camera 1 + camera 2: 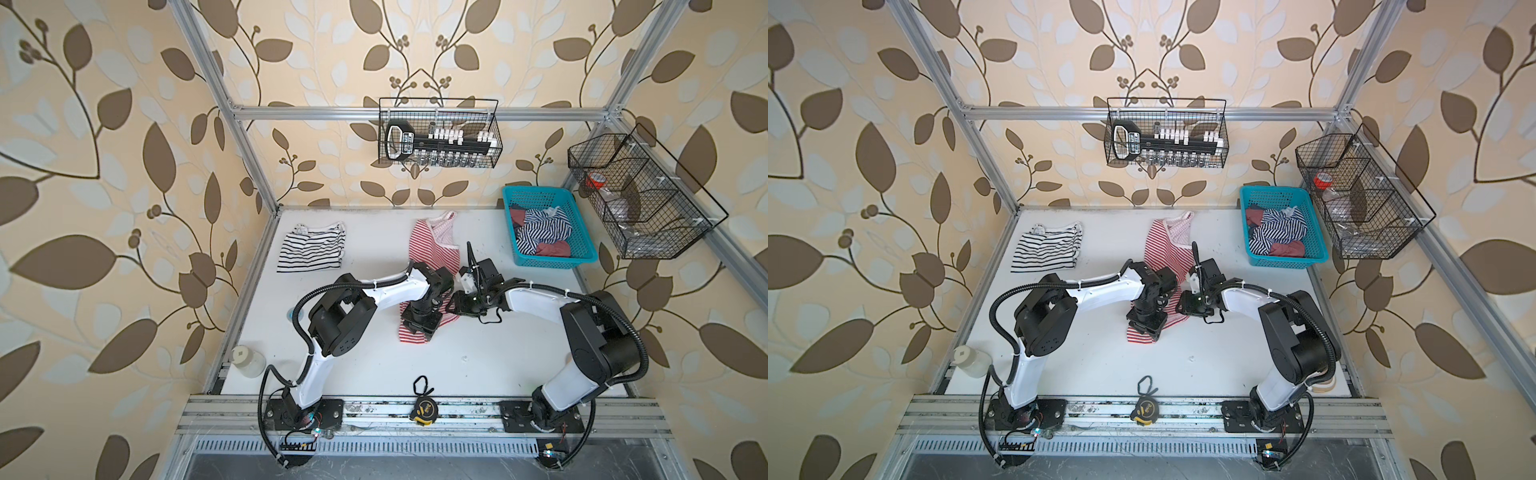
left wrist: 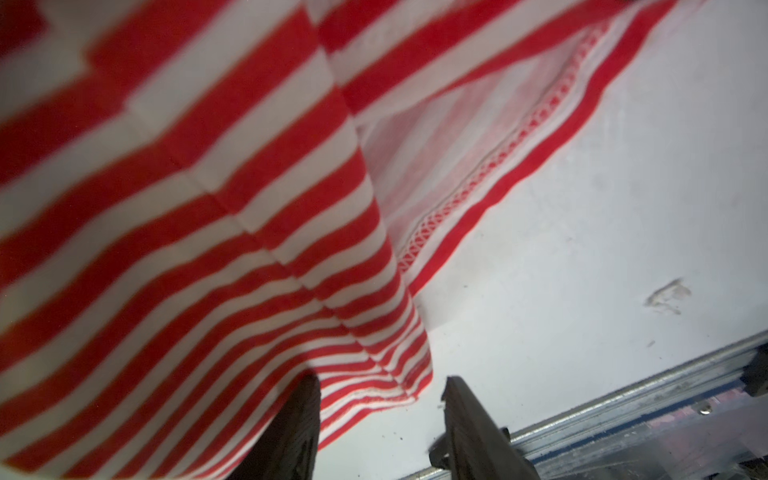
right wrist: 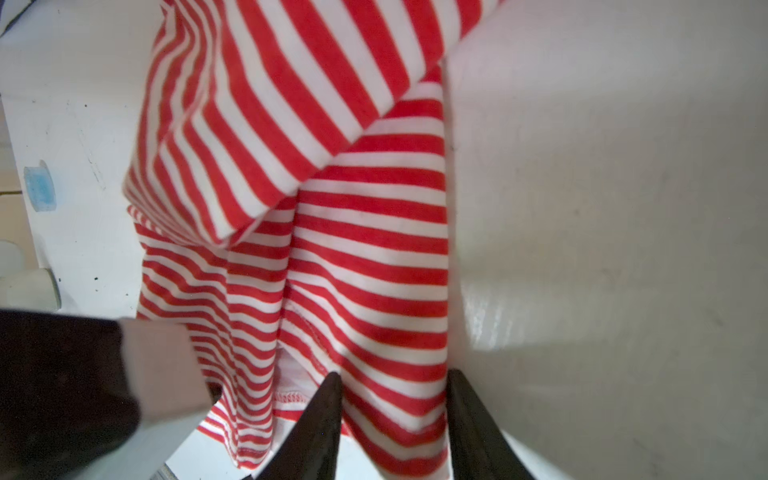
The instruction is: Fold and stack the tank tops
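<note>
Left gripper, right gripper; both spread astride one red-and-white tank top

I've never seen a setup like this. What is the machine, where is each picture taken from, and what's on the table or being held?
Two white-and-black robot arms stand at a white table. Both top views look down from two overhead cameras; the other two come from cameras on the wrists. A folded black-and-white tank top lies far left, a red-and-white tank top mid-table, a navy-and-white tank top in the turquoise basket. The left gripper is open at the red top's hem; the right gripper straddles its cloth, grip unclear.
</note>
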Tool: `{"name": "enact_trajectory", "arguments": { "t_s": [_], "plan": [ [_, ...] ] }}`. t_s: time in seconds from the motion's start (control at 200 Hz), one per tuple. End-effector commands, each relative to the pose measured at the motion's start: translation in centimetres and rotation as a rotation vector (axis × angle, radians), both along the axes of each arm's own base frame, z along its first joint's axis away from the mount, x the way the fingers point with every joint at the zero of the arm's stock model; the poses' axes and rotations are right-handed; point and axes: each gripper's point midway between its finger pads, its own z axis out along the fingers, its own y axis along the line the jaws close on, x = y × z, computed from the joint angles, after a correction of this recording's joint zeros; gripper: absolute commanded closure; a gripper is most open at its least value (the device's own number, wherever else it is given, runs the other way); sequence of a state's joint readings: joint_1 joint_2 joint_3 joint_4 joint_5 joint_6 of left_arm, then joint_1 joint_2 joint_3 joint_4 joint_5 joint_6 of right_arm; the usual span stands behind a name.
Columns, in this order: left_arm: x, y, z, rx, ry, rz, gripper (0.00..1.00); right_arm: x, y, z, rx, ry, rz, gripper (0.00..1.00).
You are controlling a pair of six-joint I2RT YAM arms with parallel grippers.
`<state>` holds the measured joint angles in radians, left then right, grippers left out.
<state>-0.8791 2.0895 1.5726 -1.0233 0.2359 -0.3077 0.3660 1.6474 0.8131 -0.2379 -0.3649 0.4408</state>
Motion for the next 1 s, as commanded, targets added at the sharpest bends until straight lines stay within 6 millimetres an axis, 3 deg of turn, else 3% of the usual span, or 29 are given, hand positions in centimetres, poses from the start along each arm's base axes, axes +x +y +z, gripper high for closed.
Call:
{"name": "enact_trajectory", "arguments": {
  "t_s": [0.0,0.24,0.62,0.75,0.995],
  "plan": [
    [-1.0,0.0,0.2,0.032,0.037,-0.027,0.52,-0.9,-0.1,-1.4,0.005,0.042,0.000,0.62],
    [-1.1,0.5,-0.8,0.075,0.050,-0.026,0.62,-1.0,0.0,-1.7,0.013,0.044,0.001,0.74],
    [-0.6,-0.2,0.8,0.029,0.017,-0.020,0.82,-1.0,-0.3,-1.3,0.015,0.036,-0.003,0.99],
    [-0.3,-0.3,2.9,-0.006,-0.023,-0.019,0.87,-0.9,-0.8,-1.0,0.008,0.031,-0.011,1.00],
    [0.7,0.4,9.3,-0.108,-0.143,0.003,0.90,-0.6,-2.2,-0.4,-0.005,0.021,-0.028,1.00]
  ]
}}
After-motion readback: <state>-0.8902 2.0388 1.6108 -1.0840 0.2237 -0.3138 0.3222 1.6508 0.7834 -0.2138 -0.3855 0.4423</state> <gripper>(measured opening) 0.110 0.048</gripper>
